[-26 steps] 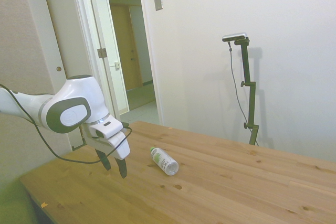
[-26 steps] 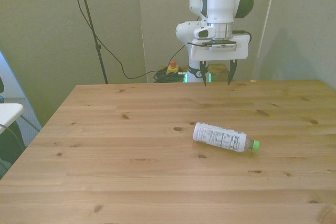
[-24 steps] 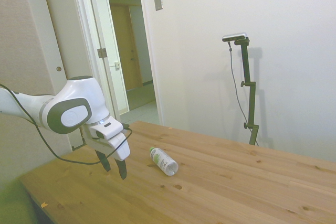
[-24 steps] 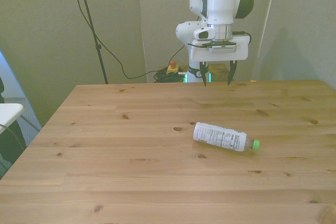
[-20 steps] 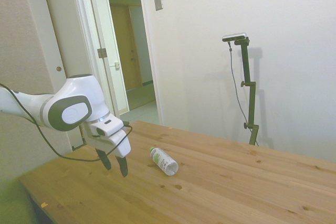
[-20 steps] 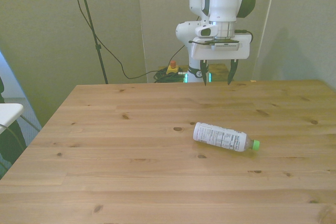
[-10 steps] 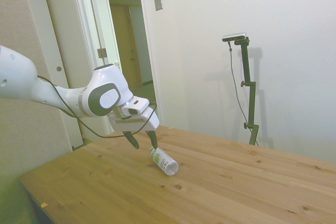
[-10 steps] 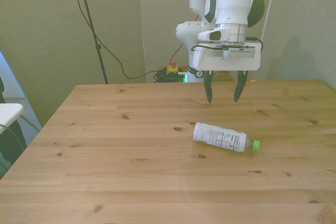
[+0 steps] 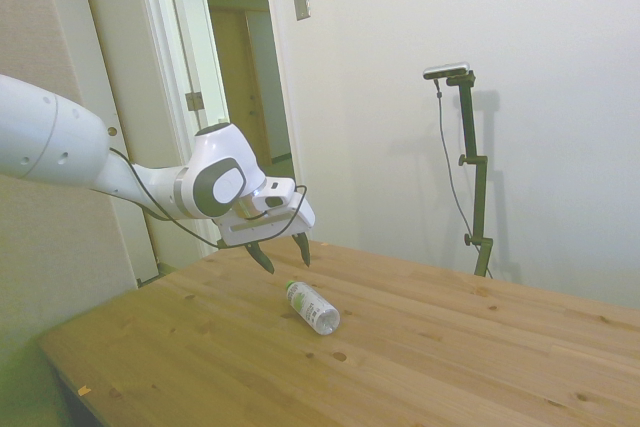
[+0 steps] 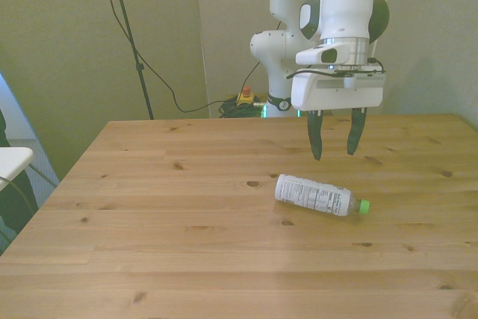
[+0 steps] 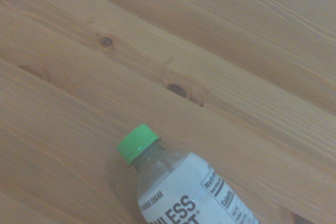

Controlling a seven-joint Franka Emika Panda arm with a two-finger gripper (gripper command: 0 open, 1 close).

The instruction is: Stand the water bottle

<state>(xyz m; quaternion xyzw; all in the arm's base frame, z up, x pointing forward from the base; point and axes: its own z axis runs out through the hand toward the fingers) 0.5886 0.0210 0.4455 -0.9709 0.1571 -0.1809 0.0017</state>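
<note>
Our gripper hangs in the air above the wooden table, its two dark fingers spread apart with nothing between them. We see it point downward in the front view, and in the side view it sits at the end of the white arm that reaches in over the tabletop.

We find the water bottle lying on its side on the table, just below the gripper and nearer the camera in the front view. Its green cap points toward the front view's right, and its base toward the front view's left. The white label with dark print wraps most of the clear body. From the side view the bottle rests flat on the boards, the cap end nearest the gripper, with a clear gap of air between the fingertips and the plastic.

Through the wrist view we see the cap and the neck of the bottle against the wood grain, with part of the printed label in sight and a few dark knots in the planks close by.

A doorway stands open behind the arm in the side view.
</note>
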